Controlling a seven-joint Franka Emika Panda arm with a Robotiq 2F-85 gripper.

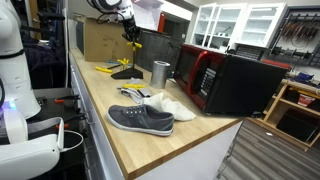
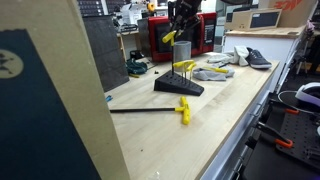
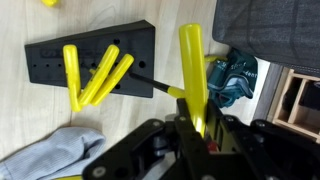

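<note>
Apart from some white letters on the dark green cloth in the wrist view, no text, brand, number or sign can be read in any view. In an exterior view, the red print on the pale box (image 2: pixel 264 19) at the back is too blurred to make out. The round yellowish emblem on the dark blue panel (image 2: pixel 35 110) shows no legible letters.

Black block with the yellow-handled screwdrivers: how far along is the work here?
Looks done: three yellow-handled screwdrivers stand in the black slotted block. In hand: the tool is shut on a fourth yellow-handled screwdriver, held above the block. Probably left: a long-shafted yellow-handled screwdriver lies on the wooden table, and the block seems to have free holes.
</note>
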